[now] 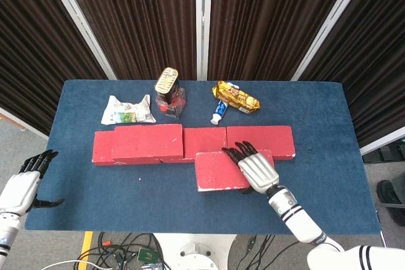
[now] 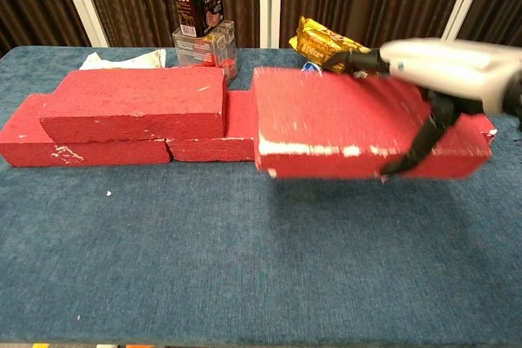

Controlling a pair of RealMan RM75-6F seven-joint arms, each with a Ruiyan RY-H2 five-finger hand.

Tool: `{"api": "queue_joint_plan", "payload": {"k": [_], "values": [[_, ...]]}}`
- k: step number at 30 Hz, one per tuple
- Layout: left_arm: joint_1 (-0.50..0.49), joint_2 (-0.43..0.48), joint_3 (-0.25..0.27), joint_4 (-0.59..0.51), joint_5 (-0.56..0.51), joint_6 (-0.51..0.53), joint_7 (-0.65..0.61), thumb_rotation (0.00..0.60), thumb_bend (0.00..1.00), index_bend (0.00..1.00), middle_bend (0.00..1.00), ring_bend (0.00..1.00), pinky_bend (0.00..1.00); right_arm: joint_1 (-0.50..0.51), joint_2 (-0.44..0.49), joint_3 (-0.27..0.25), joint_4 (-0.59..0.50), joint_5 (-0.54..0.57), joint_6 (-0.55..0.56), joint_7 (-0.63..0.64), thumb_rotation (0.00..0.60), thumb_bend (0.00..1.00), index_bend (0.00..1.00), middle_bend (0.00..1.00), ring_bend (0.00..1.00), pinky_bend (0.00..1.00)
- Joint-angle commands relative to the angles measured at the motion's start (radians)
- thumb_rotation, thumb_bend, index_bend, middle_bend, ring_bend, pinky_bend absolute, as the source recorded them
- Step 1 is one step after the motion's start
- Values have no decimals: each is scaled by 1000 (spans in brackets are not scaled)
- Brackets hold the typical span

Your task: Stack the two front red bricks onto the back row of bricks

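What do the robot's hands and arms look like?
Each robot hand has black fingers: the right one has a silvery-grey ridged back and the left one a smooth white back. The right wrist is white with dark rings, and the arm behind it is white with black stripes.
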Motion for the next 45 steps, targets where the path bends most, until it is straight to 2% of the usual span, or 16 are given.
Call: {"api": "queue_joint_plan", "payload": {"k": [1, 4, 8, 16, 22, 34, 45], "values": [[0, 4, -4, -2, -1, -2, -5, 600, 18, 0, 0, 0, 0, 69, 30, 64, 20, 89, -45, -28, 600, 5, 0, 250, 0, 0], [-3, 9, -11, -5, 0, -5, -11, 600, 17, 0, 0, 0, 0, 122, 42, 101, 62, 158, -89, -38, 600, 4, 0, 245, 0, 0], [-4, 11, -18, -5, 2, -7, -24, 600, 18, 0, 0, 0, 0, 182, 43, 120, 134, 226, -148, -43, 600, 4, 0, 245, 0, 0], [-12, 15, -23, -1, -1, -31, -35, 600, 18, 0, 0, 0, 0, 263, -34, 110, 307, 229, -235, 9, 600, 3, 0, 233, 0, 0], [-22, 15, -28, 1, -16, -54, -36, 600, 18, 0, 0, 0, 0, 299, -101, 94, 394, 235, -267, 43, 600, 3, 0, 231, 0, 0], [-20, -2, -29, 39, -10, -67, -64, 600, 18, 0, 0, 0, 0, 340, -183, 83, 463, 295, -236, 42, 600, 3, 0, 225, 0, 0], [-30, -7, -34, 74, -21, -108, -122, 600, 18, 0, 0, 0, 0, 373, -211, 67, 463, 392, -216, -7, 600, 5, 0, 215, 0, 0]]}}
